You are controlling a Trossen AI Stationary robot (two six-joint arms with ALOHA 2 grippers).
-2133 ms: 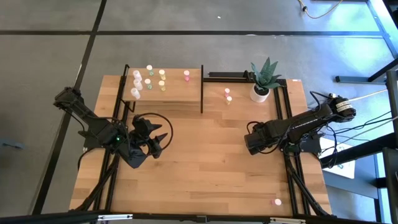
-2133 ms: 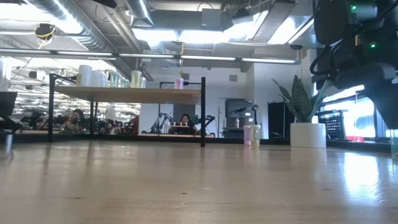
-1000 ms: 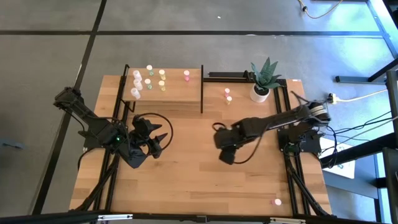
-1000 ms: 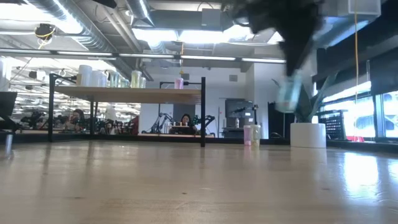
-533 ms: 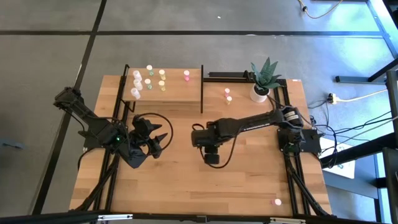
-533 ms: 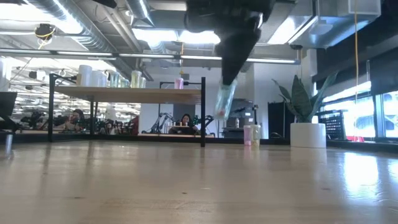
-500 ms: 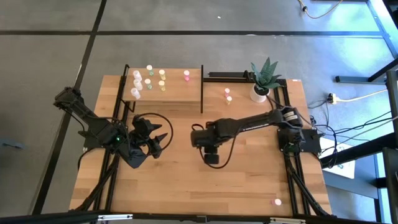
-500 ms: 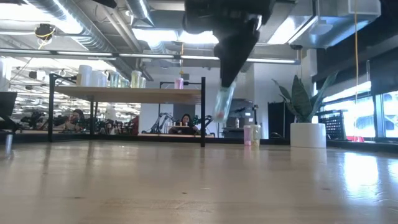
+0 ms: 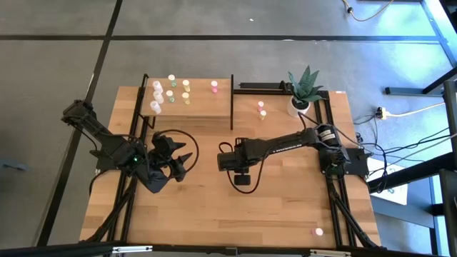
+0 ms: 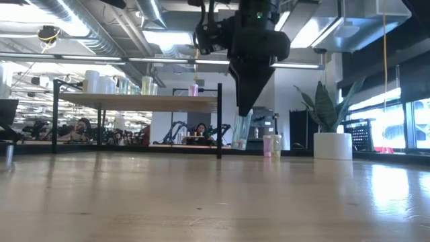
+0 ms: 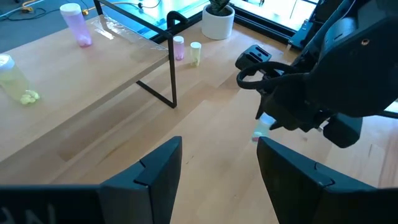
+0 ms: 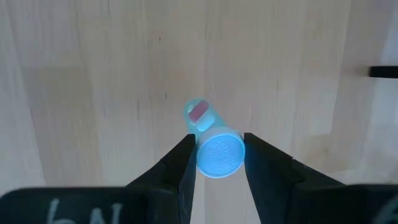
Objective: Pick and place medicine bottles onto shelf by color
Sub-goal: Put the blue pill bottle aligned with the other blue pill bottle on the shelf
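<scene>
My right gripper hangs over the middle of the table, fingers pointing down, shut on a whitish medicine bottle with a pink end. The bottle also shows in the right wrist view and the left wrist view. My left gripper is open and empty over the table's left part; its fingers stand apart in its wrist view. The light-wood shelf stands at the far left and carries several bottles. Two more bottles stand on the table beside it. My right gripper pinches the bottle's upper end between its two fingers, which come from above and point down. The bottle hangs below the fingers, tilted, its pink lower end close to the tabletop. Whether that end touches the wood, I cannot tell.
A potted plant in a white pot stands at the far right. A single pink bottle stands near the table's near right corner. The shelf's black post stands just beyond my right gripper. Bare wood lies between the arms.
My right gripper has carried the bottle from the table's right side toward its left, to the middle, at about the same height. It has stayed shut on the bottle throughout.
</scene>
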